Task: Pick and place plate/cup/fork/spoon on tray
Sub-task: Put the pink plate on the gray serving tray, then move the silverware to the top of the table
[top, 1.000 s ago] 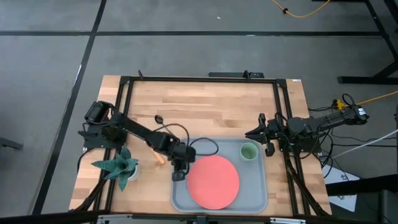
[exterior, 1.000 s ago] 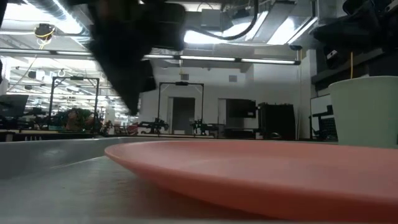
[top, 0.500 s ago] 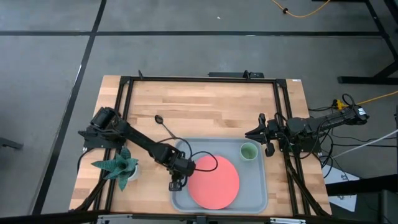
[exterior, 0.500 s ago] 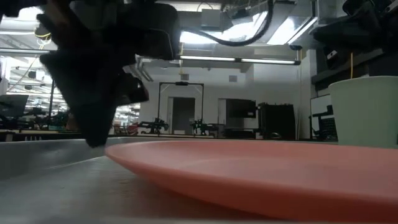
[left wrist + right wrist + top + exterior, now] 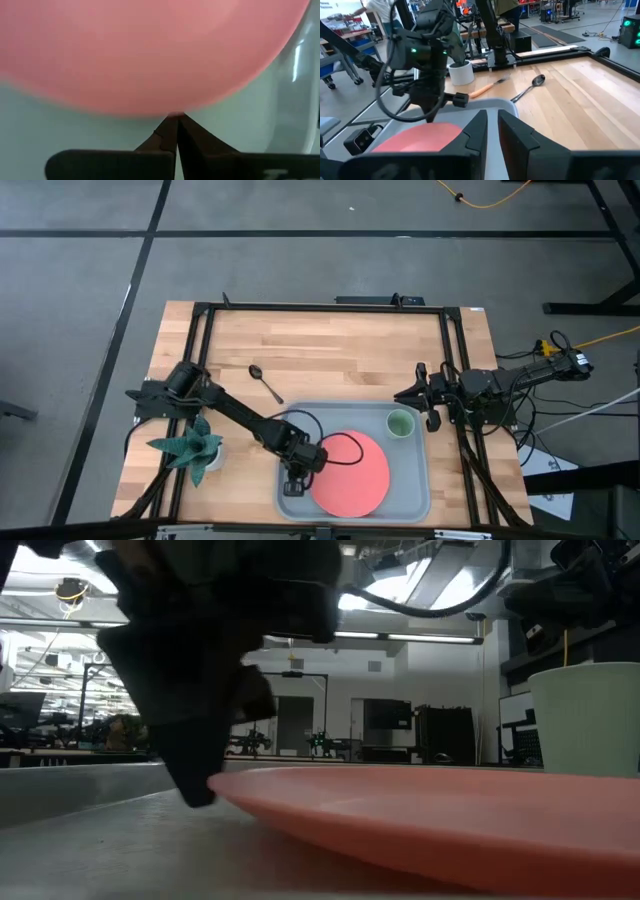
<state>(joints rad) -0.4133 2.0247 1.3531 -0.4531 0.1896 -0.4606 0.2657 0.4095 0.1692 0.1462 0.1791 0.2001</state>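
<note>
The pink-red plate (image 5: 352,473) lies flat in the grey-blue tray (image 5: 410,485), and the light-green cup (image 5: 400,423) stands in the tray's far right corner. My left gripper (image 5: 293,483) is shut, low in the tray at the plate's left rim. The dark spoon (image 5: 265,382) lies on the wood beyond the tray. The orange-handled fork (image 5: 485,89) lies on the wood near the tray's far left corner; in the high view my left arm hides it. My right gripper (image 5: 415,395) is slightly open and empty, above the table just beyond the cup. My left gripper's shut fingertips (image 5: 172,122) touch the plate's rim (image 5: 172,113) on its left side. The fingers slant down from above and from the table's left, their tips (image 5: 198,792) low at the tray floor. The plate lies flat in the tray.
A green plant in a white pot (image 5: 190,448) stands at the table's near left, beside my left arm. A black frame (image 5: 320,307) runs round the table. Bare wood lies beyond the tray.
My left gripper has gone toward the table's near edge, then toward the right and down, to the plate's left rim. The plate has slid a little toward the table's right inside the tray and stays flat.
</note>
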